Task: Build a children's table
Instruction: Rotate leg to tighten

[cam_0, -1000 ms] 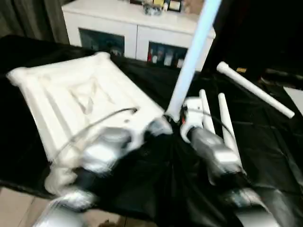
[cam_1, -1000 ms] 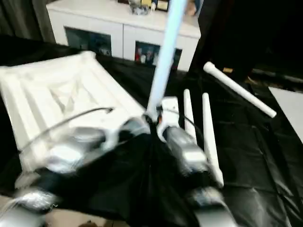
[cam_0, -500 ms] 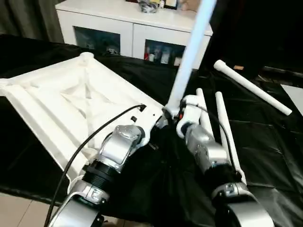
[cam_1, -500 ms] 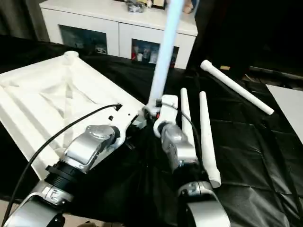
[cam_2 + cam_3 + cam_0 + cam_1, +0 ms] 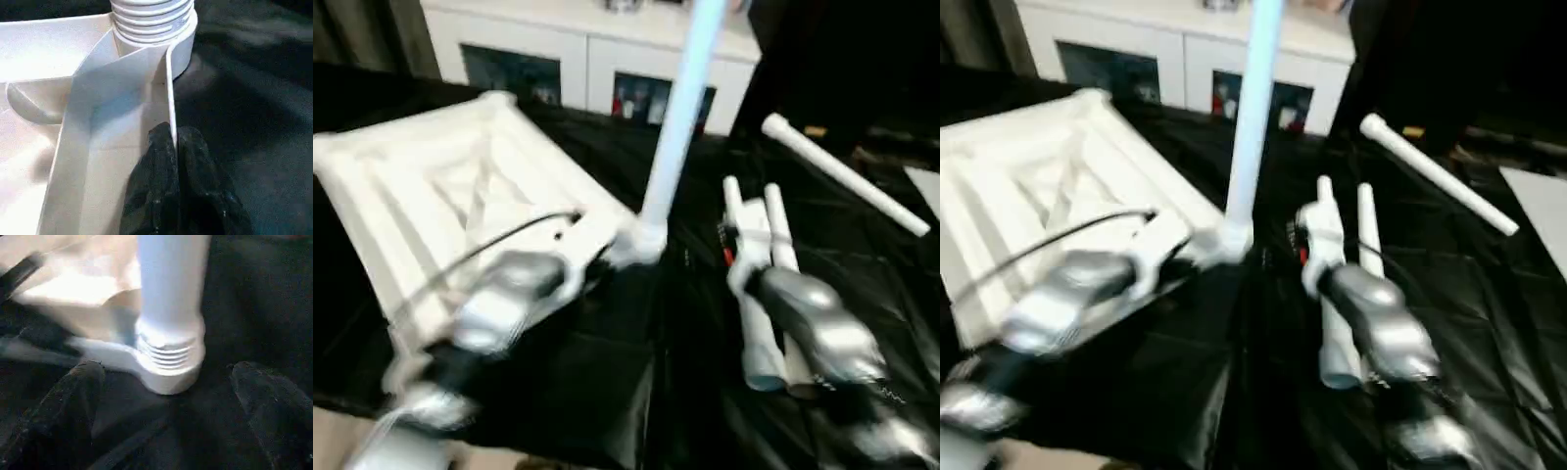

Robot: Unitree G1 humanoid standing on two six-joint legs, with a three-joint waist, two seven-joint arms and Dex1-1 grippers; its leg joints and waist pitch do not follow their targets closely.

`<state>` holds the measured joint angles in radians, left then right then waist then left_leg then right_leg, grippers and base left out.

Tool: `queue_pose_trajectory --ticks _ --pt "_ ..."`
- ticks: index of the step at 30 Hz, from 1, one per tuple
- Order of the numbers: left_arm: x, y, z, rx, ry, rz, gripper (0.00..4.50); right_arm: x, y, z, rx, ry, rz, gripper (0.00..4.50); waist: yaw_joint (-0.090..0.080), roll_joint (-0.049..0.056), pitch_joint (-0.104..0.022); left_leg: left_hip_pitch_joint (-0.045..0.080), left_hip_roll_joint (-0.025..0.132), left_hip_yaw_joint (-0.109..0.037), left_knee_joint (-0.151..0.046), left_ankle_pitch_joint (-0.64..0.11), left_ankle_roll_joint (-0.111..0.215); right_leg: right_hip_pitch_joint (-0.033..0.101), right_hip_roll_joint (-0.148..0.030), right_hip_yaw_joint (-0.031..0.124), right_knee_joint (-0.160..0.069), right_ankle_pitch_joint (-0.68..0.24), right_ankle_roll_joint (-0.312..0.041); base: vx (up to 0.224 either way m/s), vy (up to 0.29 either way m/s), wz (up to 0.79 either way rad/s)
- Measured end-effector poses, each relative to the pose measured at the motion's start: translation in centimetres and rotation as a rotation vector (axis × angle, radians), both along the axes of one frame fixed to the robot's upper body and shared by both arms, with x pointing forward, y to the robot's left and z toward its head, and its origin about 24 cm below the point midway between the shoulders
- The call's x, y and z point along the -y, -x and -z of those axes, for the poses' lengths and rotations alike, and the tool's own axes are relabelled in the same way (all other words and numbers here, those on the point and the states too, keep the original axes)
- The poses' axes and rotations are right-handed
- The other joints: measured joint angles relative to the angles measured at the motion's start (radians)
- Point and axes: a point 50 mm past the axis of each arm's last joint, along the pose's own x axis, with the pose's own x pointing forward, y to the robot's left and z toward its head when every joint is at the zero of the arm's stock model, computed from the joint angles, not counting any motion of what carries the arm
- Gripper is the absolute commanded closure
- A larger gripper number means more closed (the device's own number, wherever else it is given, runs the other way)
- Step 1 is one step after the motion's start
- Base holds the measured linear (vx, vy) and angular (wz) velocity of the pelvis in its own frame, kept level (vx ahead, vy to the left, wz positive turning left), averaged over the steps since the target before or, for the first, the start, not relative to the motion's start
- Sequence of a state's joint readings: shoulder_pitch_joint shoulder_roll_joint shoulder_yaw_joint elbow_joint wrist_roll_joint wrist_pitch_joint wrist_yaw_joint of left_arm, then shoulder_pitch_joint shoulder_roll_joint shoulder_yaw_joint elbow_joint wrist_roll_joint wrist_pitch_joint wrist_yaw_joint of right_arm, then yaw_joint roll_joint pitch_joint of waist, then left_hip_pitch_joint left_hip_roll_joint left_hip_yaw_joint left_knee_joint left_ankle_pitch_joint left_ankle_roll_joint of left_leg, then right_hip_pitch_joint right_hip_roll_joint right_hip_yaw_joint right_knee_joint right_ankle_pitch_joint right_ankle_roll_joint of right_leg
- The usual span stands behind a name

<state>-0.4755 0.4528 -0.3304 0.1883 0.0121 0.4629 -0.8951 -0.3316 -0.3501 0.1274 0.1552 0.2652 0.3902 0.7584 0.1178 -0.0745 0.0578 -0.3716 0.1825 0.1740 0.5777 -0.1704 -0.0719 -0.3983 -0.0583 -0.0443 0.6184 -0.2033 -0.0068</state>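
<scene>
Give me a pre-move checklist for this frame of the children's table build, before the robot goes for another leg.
1. Standing leg seated in the corner socket of the upturned tabletop: cannot tell; thread rings show above the socket rim.
2. Left gripper steadying the tabletop: ok; jaws shut on a thin rib beside the socket.
3. Right gripper clear of the standing leg: ok; jaws wide apart, touching nothing.
4. Loose legs to pick: ok; two legs lie side by side under the right forearm, and a third leg lies farther back.
5. Standing leg upright: cannot tell; the head views show it leaning.
</scene>
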Motion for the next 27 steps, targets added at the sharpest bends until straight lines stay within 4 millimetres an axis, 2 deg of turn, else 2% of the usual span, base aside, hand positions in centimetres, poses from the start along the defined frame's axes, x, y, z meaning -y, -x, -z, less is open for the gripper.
queue_pose_trajectory --ticks 3,6,16,27 --pt "-0.4 0.9 -0.2 -0.045 -0.013 0.096 4.5 -0.6 0.9 -0.2 -0.002 0.022 -0.138 0.03 0.013 0.001 0.0 0.001 0.0 0.001 0.001 0.0 0.0 0.002 -0.001 0.0 0.0 0.0 0.0 0.0 0.0 0.0" --pt "-0.3 1.5 -0.1 -0.075 -0.008 0.137 4.5 -0.8 1.1 -0.2 -0.002 0.034 -0.166 0.03 0.022 0.0 0.001 0.003 0.0 0.001 0.002 0.0 0.0 0.005 -0.001 0.001 -0.001 0.001 -0.001 0.0 0.0 0.0" --pt "-0.4 1.7 -0.1 -0.077 -0.011 0.157 4.5 -1.1 0.4 0.6 -0.002 0.113 -0.163 0.03 0.024 -0.002 0.001 0.004 0.0 0.001 0.002 0.0 0.0 0.005 -0.001 0.0 0.001 0.001 -0.001 0.0 0.0 0.0" --pt "-0.3 1.7 -0.1 -0.075 -0.009 0.156 4.5 -2.0 -0.2 1.2 0.009 0.068 -0.127 0.97 0.024 -0.002 0.001 0.003 0.0 0.001 0.004 0.0 0.0 0.005 -0.001 0.001 0.003 0.001 -0.001 0.0 0.0 0.0"
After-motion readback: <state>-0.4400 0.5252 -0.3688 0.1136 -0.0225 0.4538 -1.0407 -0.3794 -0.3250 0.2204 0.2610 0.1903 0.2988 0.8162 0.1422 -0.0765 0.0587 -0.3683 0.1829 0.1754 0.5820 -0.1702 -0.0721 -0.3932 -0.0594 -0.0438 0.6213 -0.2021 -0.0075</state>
